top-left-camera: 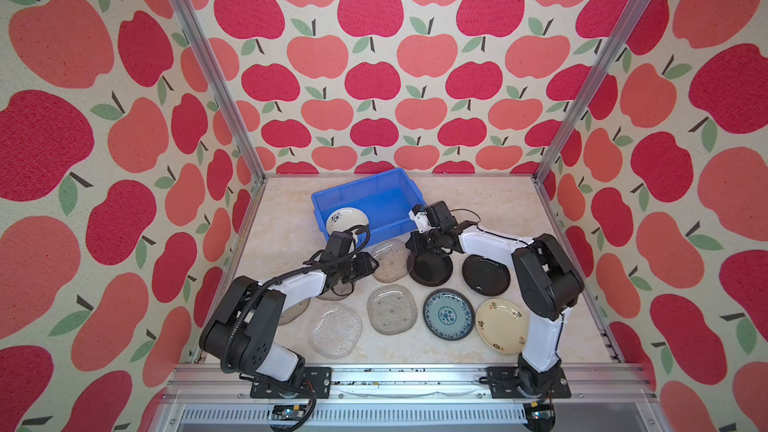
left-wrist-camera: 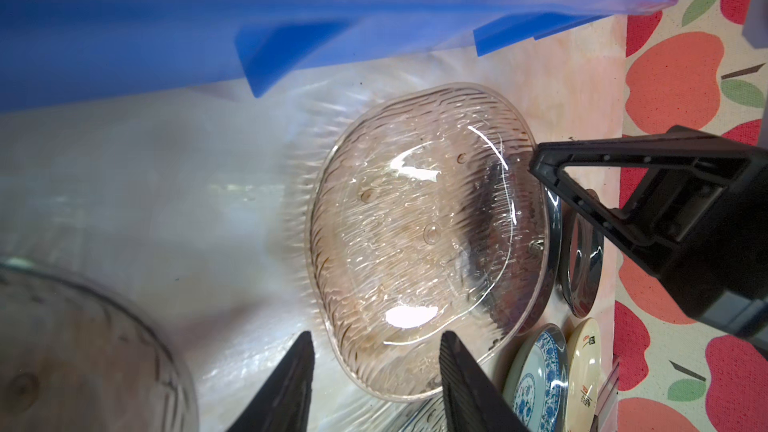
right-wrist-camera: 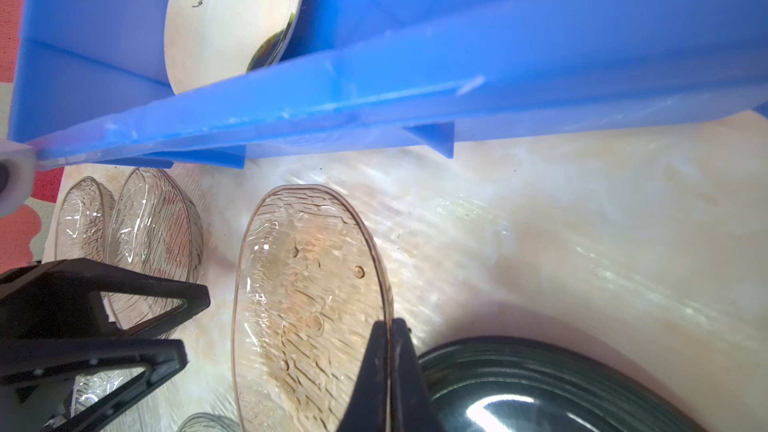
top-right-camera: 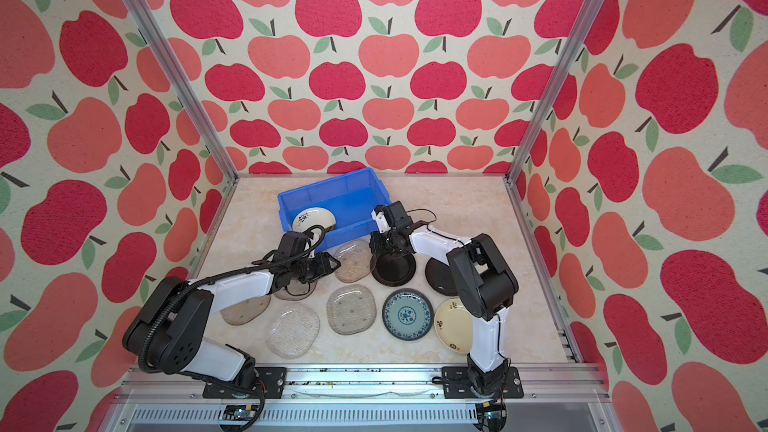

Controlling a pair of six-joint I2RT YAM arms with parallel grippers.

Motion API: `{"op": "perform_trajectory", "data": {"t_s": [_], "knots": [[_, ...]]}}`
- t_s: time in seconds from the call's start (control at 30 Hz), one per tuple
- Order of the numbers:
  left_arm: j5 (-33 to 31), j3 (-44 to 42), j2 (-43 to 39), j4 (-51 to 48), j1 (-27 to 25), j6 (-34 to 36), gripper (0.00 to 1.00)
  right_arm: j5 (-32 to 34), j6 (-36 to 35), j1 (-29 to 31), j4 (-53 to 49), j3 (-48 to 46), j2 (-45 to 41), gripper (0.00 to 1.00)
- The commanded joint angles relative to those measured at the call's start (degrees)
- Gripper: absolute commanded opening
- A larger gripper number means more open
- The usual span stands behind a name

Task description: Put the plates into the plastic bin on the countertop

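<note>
- Nearest the arm bases, four plates lie flat and untouched on the surface (top-left-camera: 478, 201): a clear ribbed plate (top-left-camera: 336, 331), a smoky square plate (top-left-camera: 392, 309), a teal-blue plate (top-left-camera: 448, 314) and a cream plate (top-left-camera: 500, 326).
- A half-hidden glass plate (top-left-camera: 296, 311) shows beneath the left arm.
- One row back, a shadowed smoky plate (top-left-camera: 338, 290) lies under the left wrist. An inner black plate (top-left-camera: 430, 270) and an outer black plate (top-left-camera: 485, 275) sit toward the right arm.
- The item being worked is the target glass plate (top-left-camera: 390, 261), just in front of the bin. Its rim touches the inner black plate and appears to ride on it.
- The left hand (left-wrist-camera: 376, 336) is partly open, its fingers (left-wrist-camera: 291, 380) apart and aimed at the plate's near rim. It grips nothing.
- The right hand (right-wrist-camera: 390, 326) is closed, fingertips (right-wrist-camera: 374, 351) together and touching the opposite rim. Whether it pinches the glass or only braces it cannot be told.
- Farthest, the plastic bin (top-left-camera: 386, 201) stands askew and holds one floral plate (top-left-camera: 347, 220) near its front wall.
- Assessment: the step in hand is the grasp of a second plate, and most of the task is outstanding.
- The next move calls for the left fingers to bracket the rim above and below before closing. The plate must then be lifted over the bin's front wall.
- Smooth glass may slip in the grip.
</note>
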Motion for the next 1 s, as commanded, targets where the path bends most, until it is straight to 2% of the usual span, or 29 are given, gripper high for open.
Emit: {"op": "perform_trajectory", "data": {"t_s": [0.0, 0.3, 0.47, 0.57, 0.97], "knots": [[0.04, 2.03, 1.12, -2.79, -0.69, -0.55, 0.51, -0.65, 0.82, -0.46, 0.41, -1.24, -0.48, 0.00], [-1.78, 4.74, 4.83, -6.69, -2.07, -0.31, 0.48, -1.32, 1.80, -0.42, 1.83, -1.77, -0.55, 0.00], [-5.10, 4.46, 2.15, -8.31, -3.39, -0.02, 0.62, -1.72, 1.71, -0.44, 2.01, -1.51, -0.27, 0.00], [-7.97, 4.31, -0.40, -9.81, -4.22, 0.83, 0.65, -1.86, 1.80, -0.43, 2.18, -1.44, -0.29, 0.00], [-12.29, 2.72, -4.53, -13.23, -7.56, 0.02, 0.60, -2.42, 2.04, -0.40, 3.06, -3.01, -1.29, 0.00]]}}
